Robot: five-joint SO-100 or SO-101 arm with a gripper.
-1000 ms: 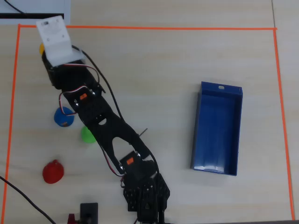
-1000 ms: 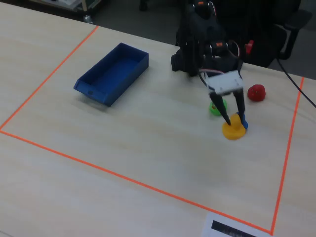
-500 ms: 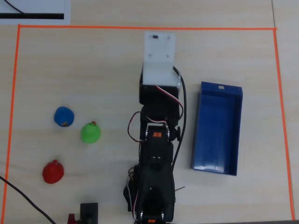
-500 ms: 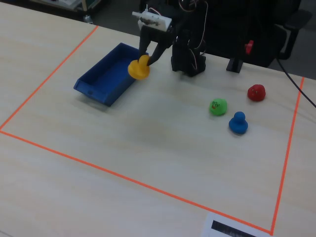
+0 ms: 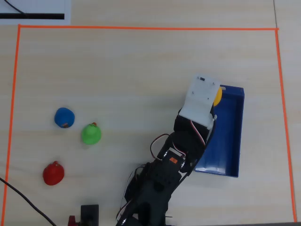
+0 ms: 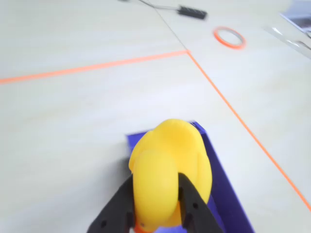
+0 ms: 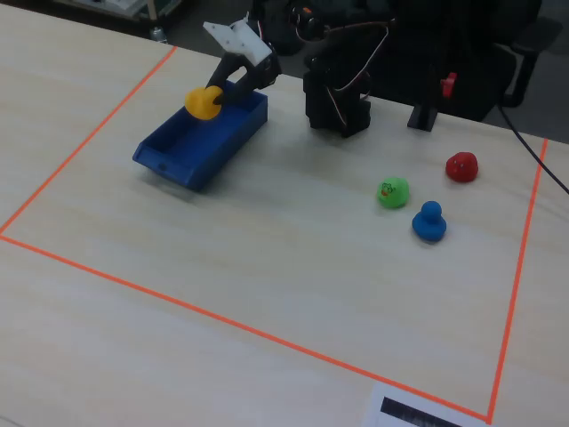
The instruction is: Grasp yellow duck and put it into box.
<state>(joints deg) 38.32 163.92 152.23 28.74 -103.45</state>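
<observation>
The yellow duck (image 6: pixel 170 165) fills the lower middle of the wrist view, pinched between my gripper's (image 6: pixel 155 180) two black fingers. In the fixed view the gripper (image 7: pixel 213 96) holds the duck (image 7: pixel 203 102) in the air over the dark blue box (image 7: pixel 191 147). From overhead, only a sliver of the duck (image 5: pixel 217 95) shows beside the arm's white block, above the box's (image 5: pixel 230 136) upper left corner. A corner of the box (image 6: pixel 228 194) shows just beneath the duck in the wrist view.
A green duck (image 5: pixel 91 134), a blue duck (image 5: pixel 64 117) and a red duck (image 5: pixel 53 173) sit at the left of the overhead view. Orange tape (image 5: pixel 141 28) frames the table. The arm's black base (image 7: pixel 336 98) stands right of the box in the fixed view.
The arm has lifted the yellow duck from beside the blue duck and swung it across the table to above the box. The other ducks have not moved.
</observation>
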